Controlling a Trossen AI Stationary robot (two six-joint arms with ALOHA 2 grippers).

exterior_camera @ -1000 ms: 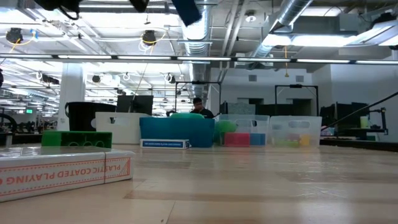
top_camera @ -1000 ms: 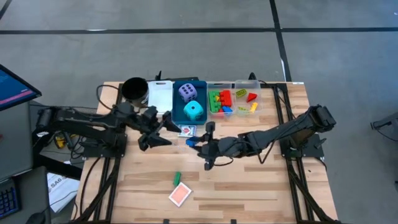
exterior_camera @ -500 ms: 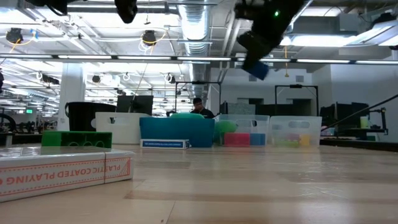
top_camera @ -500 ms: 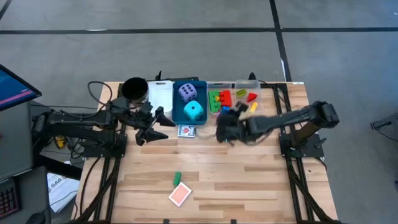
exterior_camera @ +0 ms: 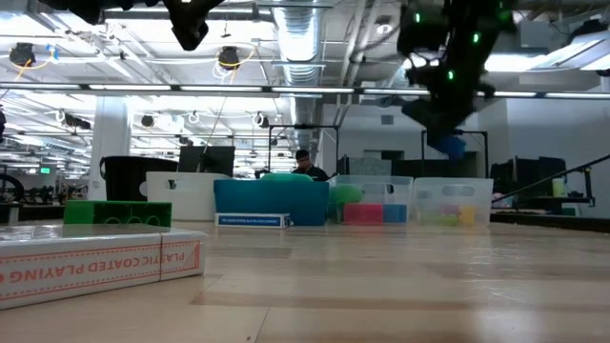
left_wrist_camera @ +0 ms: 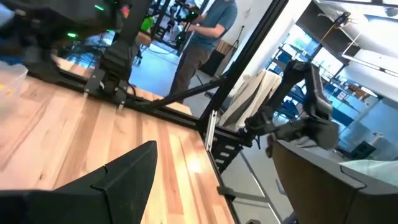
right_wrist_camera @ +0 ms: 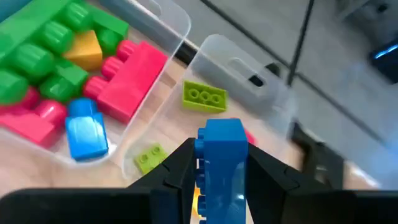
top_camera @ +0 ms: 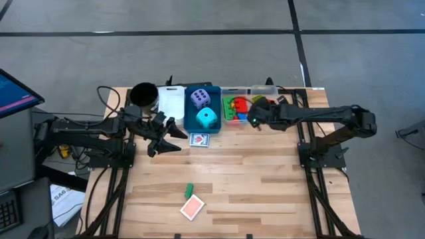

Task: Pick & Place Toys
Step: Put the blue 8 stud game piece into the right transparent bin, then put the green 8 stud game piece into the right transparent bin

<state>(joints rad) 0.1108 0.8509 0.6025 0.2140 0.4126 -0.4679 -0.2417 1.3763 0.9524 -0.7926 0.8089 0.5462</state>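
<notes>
Blue brick [right_wrist_camera: 221, 163]: clamped in right gripper [right_wrist_camera: 219, 171], carried from mid-desk to above clear bins [top_camera: 264, 106]; release pending. Left gripper [top_camera: 166, 138]: apart, idle near cards.

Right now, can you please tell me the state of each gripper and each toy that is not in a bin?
right gripper: shut on blue brick, above the clear bins
left gripper: open, empty
green brick: loose on table
red-backed card: flat on table
</notes>
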